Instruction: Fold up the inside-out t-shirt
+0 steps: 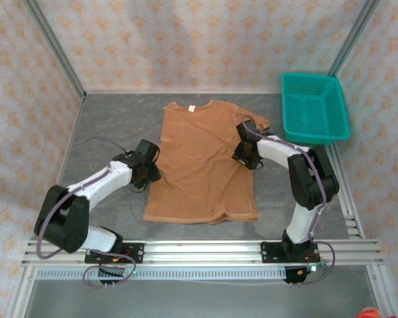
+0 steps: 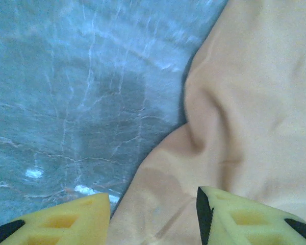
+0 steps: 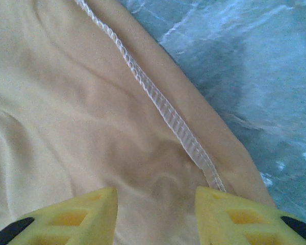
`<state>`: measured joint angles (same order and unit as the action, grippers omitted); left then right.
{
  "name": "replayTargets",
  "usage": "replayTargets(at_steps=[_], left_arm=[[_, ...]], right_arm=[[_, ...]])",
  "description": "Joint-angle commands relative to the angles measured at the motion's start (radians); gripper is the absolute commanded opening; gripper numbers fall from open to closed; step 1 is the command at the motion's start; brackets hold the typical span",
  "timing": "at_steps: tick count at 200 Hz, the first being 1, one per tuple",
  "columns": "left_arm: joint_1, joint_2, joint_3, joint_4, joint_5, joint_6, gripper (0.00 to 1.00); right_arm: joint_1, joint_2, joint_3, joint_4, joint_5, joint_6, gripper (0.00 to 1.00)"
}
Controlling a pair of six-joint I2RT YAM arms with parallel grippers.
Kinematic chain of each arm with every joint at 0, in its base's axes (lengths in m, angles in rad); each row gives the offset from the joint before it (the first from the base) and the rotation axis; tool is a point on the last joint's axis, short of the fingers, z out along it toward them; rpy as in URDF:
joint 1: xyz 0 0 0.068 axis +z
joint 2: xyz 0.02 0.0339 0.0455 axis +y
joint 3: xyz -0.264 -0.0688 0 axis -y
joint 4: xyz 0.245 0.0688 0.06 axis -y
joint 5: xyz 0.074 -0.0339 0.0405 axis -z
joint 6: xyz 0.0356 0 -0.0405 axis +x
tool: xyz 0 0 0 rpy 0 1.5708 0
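Expect inside-out t-shirt (image 1: 202, 165) to drape soft, light, limp. Pinch side edges under spread, empty left gripper (image 2: 150, 199) and right gripper (image 3: 155, 194).

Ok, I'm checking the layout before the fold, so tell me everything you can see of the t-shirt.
The t-shirt is plain orange-brown cloth, spread flat on the grey table, collar at the far end, hem toward the arms' bases. A small white label shows at the neck and a white stitched seam runs along its side, so it lies inside out. It is lightly wrinkled. The left gripper is open at its left edge, the right gripper open over its right edge near the sleeve.
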<state>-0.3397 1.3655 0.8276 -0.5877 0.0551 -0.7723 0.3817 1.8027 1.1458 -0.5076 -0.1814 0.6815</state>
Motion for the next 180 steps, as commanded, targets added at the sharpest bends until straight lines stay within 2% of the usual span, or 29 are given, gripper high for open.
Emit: replayTargets(at_steps=[1, 17, 43, 53, 62, 76, 127, 152, 155, 169, 180], left_arm=[[0.057, -0.049, 0.09, -0.042, -0.067, 0.057, 0.51], [0.125, 0.017, 0.152, 0.019, -0.024, 0.097, 0.53], [0.175, 0.252, 0.332, 0.091, 0.047, 0.19, 0.51], [0.19, 0.353, 0.425, 0.097, 0.088, 0.204, 0.49], [0.206, 0.44, 0.503, 0.119, 0.143, 0.205, 0.42], [0.217, 0.572, 0.627, 0.139, 0.209, 0.197, 0.37], [0.217, 0.885, 0.947, 0.112, 0.243, 0.207, 0.4], [0.217, 0.98, 1.01, 0.103, 0.269, 0.197, 0.4], [0.217, 0.986, 1.012, 0.104, 0.276, 0.193, 0.38], [0.217, 0.989, 0.987, 0.141, 0.313, 0.171, 0.17], [0.217, 0.956, 0.939, 0.175, 0.318, 0.155, 0.07]], right_arm=[[0.054, -0.071, 0.092, -0.114, 0.09, -0.061, 0.45], [0.101, -0.06, 0.137, -0.076, 0.047, -0.068, 0.45], [0.146, -0.013, 0.169, -0.025, -0.01, -0.05, 0.44], [0.153, -0.001, 0.166, -0.007, -0.026, -0.045, 0.42], [0.157, 0.004, 0.156, 0.01, -0.042, -0.041, 0.41], [0.158, 0.004, 0.138, 0.028, -0.06, -0.035, 0.4], [0.16, -0.015, 0.07, 0.054, -0.078, -0.034, 0.41], [0.161, -0.006, 0.065, 0.059, -0.085, -0.035, 0.41], [0.161, -0.004, 0.065, 0.061, -0.087, -0.036, 0.41], [0.161, 0.009, 0.062, 0.069, -0.089, -0.036, 0.4], [0.161, 0.023, 0.055, 0.078, -0.087, -0.035, 0.39]])
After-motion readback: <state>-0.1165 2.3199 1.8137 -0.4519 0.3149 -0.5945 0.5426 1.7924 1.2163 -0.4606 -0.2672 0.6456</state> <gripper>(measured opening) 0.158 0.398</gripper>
